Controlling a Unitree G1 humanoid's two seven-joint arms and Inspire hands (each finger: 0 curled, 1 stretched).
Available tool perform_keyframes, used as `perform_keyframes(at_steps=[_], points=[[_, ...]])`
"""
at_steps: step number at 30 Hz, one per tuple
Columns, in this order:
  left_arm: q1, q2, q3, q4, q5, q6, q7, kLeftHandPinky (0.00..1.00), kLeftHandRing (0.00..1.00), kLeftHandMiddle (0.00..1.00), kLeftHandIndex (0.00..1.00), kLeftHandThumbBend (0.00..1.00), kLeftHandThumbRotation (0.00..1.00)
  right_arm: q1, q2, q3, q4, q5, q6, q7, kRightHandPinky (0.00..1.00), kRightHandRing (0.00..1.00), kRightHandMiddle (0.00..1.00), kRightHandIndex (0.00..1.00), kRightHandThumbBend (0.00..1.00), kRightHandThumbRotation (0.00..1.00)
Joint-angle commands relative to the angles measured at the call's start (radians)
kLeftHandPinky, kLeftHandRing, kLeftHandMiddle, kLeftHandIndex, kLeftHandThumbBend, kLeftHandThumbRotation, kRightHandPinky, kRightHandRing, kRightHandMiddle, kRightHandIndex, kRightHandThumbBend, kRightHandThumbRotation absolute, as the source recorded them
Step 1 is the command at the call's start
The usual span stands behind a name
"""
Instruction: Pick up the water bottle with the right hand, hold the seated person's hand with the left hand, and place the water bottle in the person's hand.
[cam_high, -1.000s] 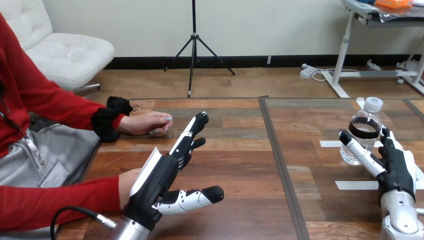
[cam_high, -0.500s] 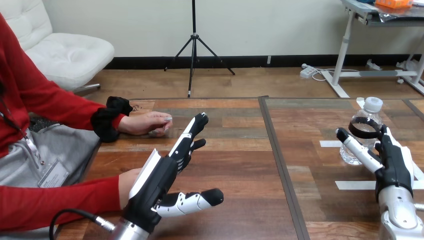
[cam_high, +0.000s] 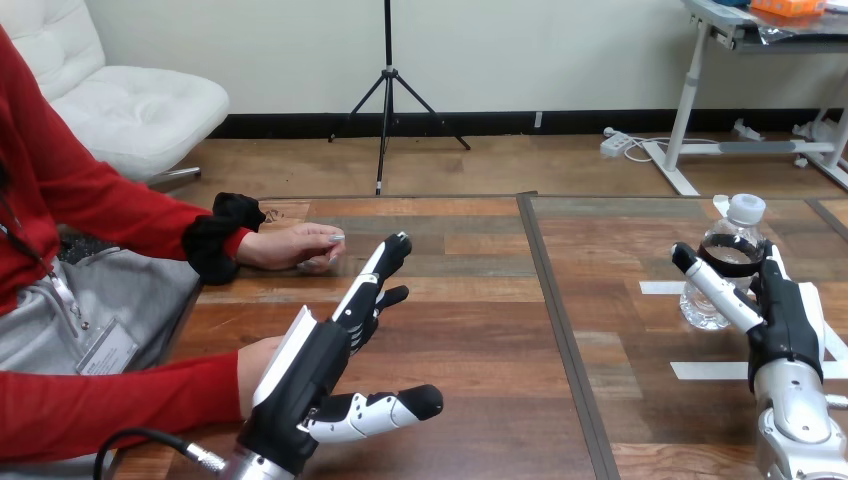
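The head view looks from the robot's head, forward and down across the desk (cam_high: 470, 330). The desk spans the frame's lower half, its far edge lying a little above mid-height and its near edge cut off by the bottom. A seam (cam_high: 560, 330) in the desk runs up just right of centre. Both arms enter at the bottom edge. The left hand (cam_high: 310, 375) sits nearest the lens and looms large. The right hand (cam_high: 785, 325) is at the right edge beside the bottle (cam_high: 735, 228). The person's hand (cam_high: 290, 247) lies farther out, at left.
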Motion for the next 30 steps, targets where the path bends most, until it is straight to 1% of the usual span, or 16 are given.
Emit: perform_keyframes(at_steps=[1, 5, 8, 11, 14, 17, 20, 23, 27, 30], points=[[-0.027, 0.010, 0.018, -0.057, -0.027, -0.023, -0.008, 0.91, 0.99, 1.00, 1.00, 1.00, 0.61, -0.091, 0.004, 0.003, -0.004, -0.001, 0.004, -0.008, 1.00, 1.00, 1.00, 1.00, 1.00, 0.52], [-0.023, 0.010, 0.020, -0.061, -0.026, -0.024, -0.006, 0.91, 0.99, 1.00, 1.00, 1.00, 0.61, -0.096, 0.003, 0.015, -0.003, -0.016, 0.009, -0.020, 1.00, 1.00, 1.00, 1.00, 1.00, 0.51], [-0.021, 0.013, 0.020, -0.062, -0.028, -0.029, -0.010, 0.90, 0.99, 1.00, 1.00, 1.00, 0.61, -0.100, 0.004, 0.008, -0.002, -0.009, 0.012, -0.009, 1.00, 1.00, 1.00, 1.00, 1.00, 0.51], [-0.019, 0.012, 0.020, -0.066, -0.028, -0.027, -0.009, 0.90, 0.99, 1.00, 1.00, 1.00, 0.61, -0.104, 0.004, 0.013, -0.001, -0.017, 0.019, -0.017, 1.00, 1.00, 1.00, 1.00, 1.00, 0.51], [-0.015, 0.012, 0.021, -0.074, -0.027, -0.021, -0.008, 0.90, 0.99, 1.00, 1.00, 1.00, 0.61, -0.108, 0.006, 0.009, -0.001, -0.013, 0.022, -0.008, 1.00, 1.00, 1.00, 1.00, 1.00, 0.51], [-0.014, 0.012, 0.020, -0.072, -0.034, -0.027, -0.014, 0.89, 0.98, 1.00, 1.00, 1.00, 0.61, -0.111, 0.008, 0.009, 0.000, -0.013, 0.023, -0.011, 1.00, 1.00, 1.00, 1.00, 1.00, 0.50], [-0.011, 0.013, 0.024, -0.076, -0.019, -0.029, -0.003, 0.88, 0.98, 1.00, 1.00, 1.00, 0.61, -0.115, 0.009, 0.007, 0.000, -0.010, 0.032, -0.005, 1.00, 1.00, 1.00, 1.00, 1.00, 0.50], [-0.010, 0.012, 0.021, -0.079, -0.030, -0.024, -0.012, 0.88, 0.98, 1.00, 1.00, 1.00, 0.61, -0.117, 0.011, -0.005, 0.000, 0.007, 0.034, 0.020, 1.00, 1.00, 1.00, 1.00, 1.00, 0.49], [-0.007, 0.014, 0.022, -0.085, -0.022, -0.027, -0.009, 0.88, 0.98, 1.00, 1.00, 1.00, 0.61, -0.120, 0.012, 0.007, 0.000, -0.009, 0.035, -0.004, 1.00, 1.00, 1.00, 1.00, 1.00, 0.48], [-0.004, 0.014, 0.021, -0.090, -0.025, -0.026, -0.010, 0.88, 0.98, 1.00, 1.00, 1.00, 0.61, -0.122, 0.012, 0.011, 0.001, -0.014, 0.039, -0.008, 1.00, 1.00, 1.00, 1.00, 1.00, 0.48]])
